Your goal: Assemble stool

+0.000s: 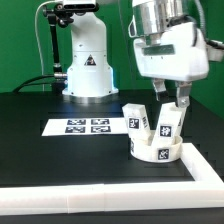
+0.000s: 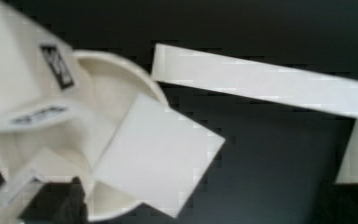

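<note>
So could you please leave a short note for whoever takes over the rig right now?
Gripper: open, holding nothing, hovering just above the stool parts.
Seat: lying on the black table, close to the white border wall.
Legs: three stand up from the seat, one on the exterior view's left, two on its right. How firmly they sit cannot be told.
Marker board: flat on the table.
Left: any remaining legs; none visible elsewhere.
</note>
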